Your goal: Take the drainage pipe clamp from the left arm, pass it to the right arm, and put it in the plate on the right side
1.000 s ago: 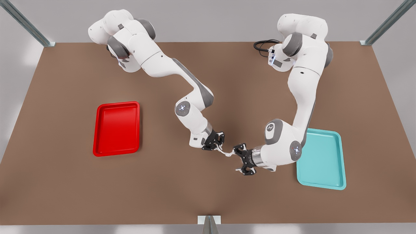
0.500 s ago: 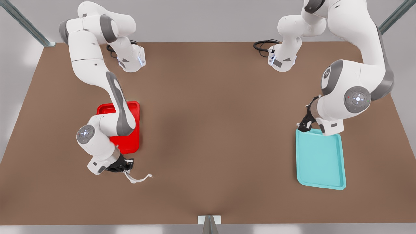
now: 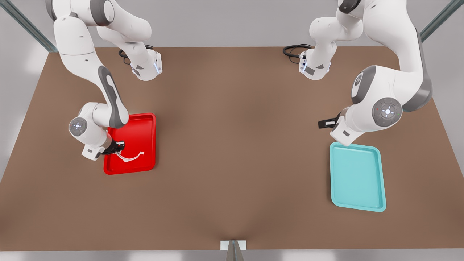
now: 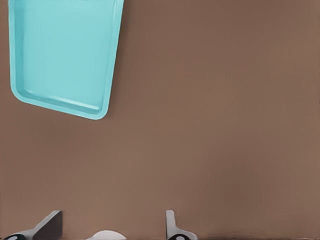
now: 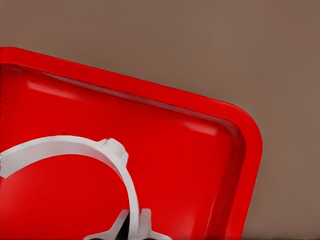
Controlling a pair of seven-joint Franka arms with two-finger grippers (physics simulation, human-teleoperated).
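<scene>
Now the right gripper [image 3: 115, 148] pinches one end of the drainage pipe clamp [image 3: 131, 156] over the plate [image 3: 148, 119], having carried it there from the bare table. Beyond the teal tray [image 3: 357, 177], the left gripper [image 3: 325, 123] waits, fingers [image 4: 48, 225] spread, holding nothing.

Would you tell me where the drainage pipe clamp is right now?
On the front view's left, the drainage pipe clamp hangs over the red plate's near end, gripped at one end by the right gripper.

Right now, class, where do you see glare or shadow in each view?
Right wrist view: pale glare streaks along the glossy red rectangular tray's inner rim. Left wrist view: a faint sheen inside the teal rectangular tray. Front view: soft dark shadow patches on the brown table.
</scene>
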